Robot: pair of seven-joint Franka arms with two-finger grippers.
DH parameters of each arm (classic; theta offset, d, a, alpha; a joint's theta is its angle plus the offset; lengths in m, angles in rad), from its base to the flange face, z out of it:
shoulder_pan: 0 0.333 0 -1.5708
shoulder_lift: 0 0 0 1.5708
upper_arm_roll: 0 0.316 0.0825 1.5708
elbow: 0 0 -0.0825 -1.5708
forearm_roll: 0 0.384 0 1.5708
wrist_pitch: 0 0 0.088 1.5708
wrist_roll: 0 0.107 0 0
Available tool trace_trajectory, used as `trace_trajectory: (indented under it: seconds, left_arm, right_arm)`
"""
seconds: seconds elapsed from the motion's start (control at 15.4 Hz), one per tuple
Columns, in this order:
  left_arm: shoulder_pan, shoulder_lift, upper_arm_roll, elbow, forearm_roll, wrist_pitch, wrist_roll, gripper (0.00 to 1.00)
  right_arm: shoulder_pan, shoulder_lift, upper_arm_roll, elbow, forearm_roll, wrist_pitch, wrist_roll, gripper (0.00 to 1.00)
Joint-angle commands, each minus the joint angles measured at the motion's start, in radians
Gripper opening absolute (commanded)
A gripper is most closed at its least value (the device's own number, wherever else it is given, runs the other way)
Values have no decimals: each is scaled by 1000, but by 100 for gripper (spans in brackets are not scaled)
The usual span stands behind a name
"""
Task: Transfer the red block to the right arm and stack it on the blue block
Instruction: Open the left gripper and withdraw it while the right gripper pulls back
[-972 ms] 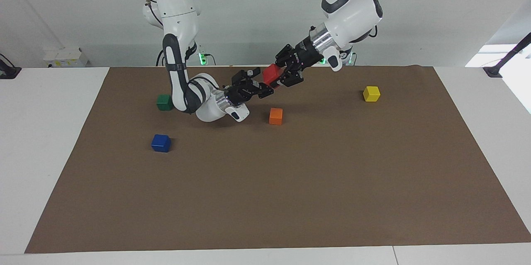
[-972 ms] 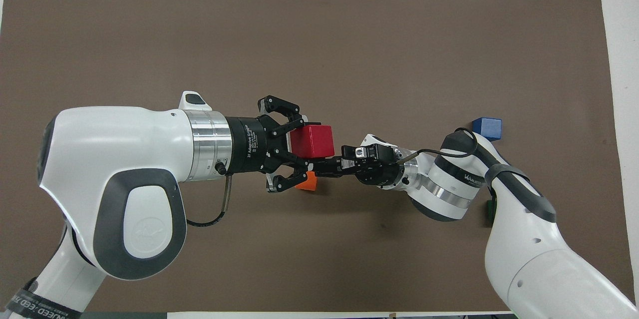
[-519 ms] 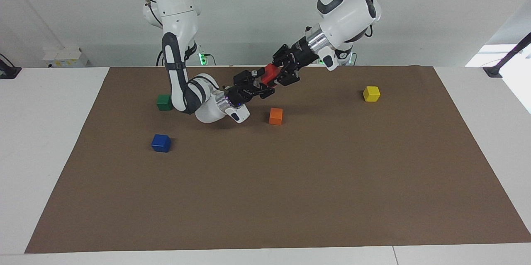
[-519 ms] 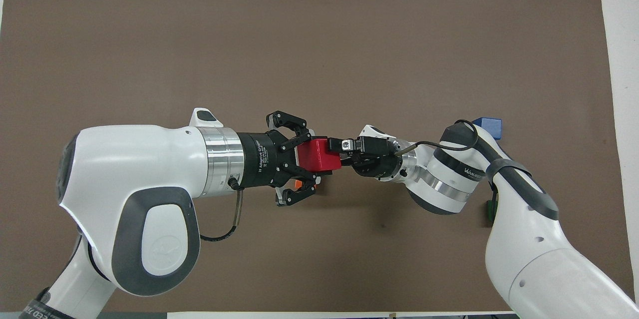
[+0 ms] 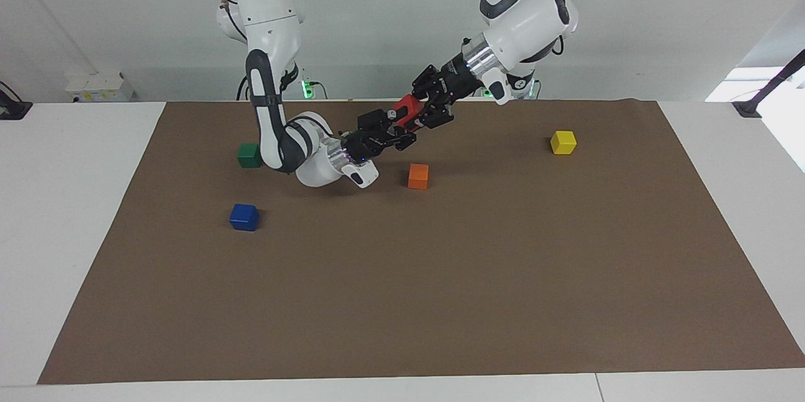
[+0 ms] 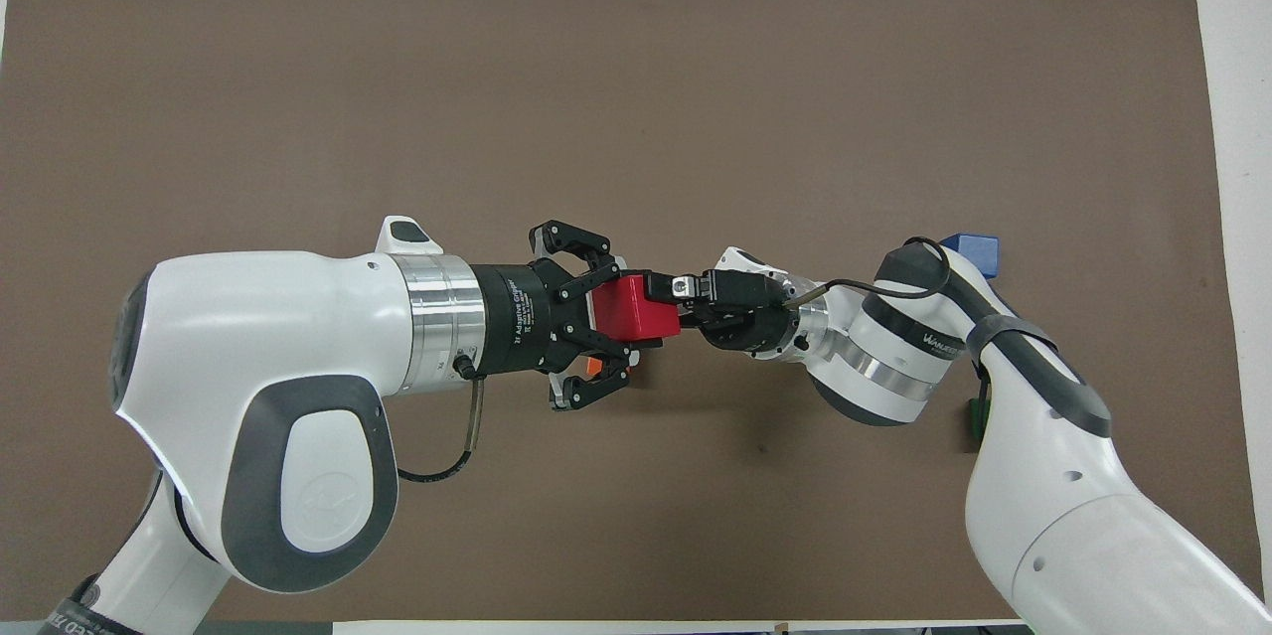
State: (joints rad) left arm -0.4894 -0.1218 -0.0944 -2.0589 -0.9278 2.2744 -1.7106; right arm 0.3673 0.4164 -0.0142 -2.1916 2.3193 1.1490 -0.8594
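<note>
The red block [image 5: 404, 111] [image 6: 646, 312] hangs in the air over the middle of the mat, held by my left gripper [image 5: 420, 114] [image 6: 616, 309], which is shut on it. My right gripper [image 5: 393, 128] [image 6: 671, 309] comes in from the other end. Its fingers reach the free end of the red block; I cannot tell if they touch it. The blue block [image 5: 244, 217] sits on the mat toward the right arm's end. In the overhead view my right arm partly covers the blue block [image 6: 974, 249].
An orange cube [image 5: 418, 176] [image 6: 594, 369] lies on the brown mat [image 5: 440, 276] under the two grippers. A green cube [image 5: 249, 155] sits nearer to the robots than the blue block. A yellow cube [image 5: 563, 142] lies toward the left arm's end.
My right gripper is at the free end of the red block; I cannot tell if it has closed on it. My left gripper has shifted a little with the block still held.
</note>
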Motion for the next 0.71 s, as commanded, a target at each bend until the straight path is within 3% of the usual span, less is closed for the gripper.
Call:
trace_trajectory:
  seconds: [0.0,0.19,0.39,0.65]
  left_arm:
    - [-3,-36,19,-27,-8,1,-4,100]
    - [93,-79,22,-24,13,-25,0,100]
    - [204,-81,21,16,119,-171,11,100]
    - [310,-82,22,0,271,-182,253,100]
  right_arm:
    - [-4,8,0,23,22,31,10,0]
    - [-7,1,-1,23,22,32,11,0]
    - [-7,-16,-3,21,11,44,25,0]
    - [-25,-140,-4,12,-82,263,57,0]
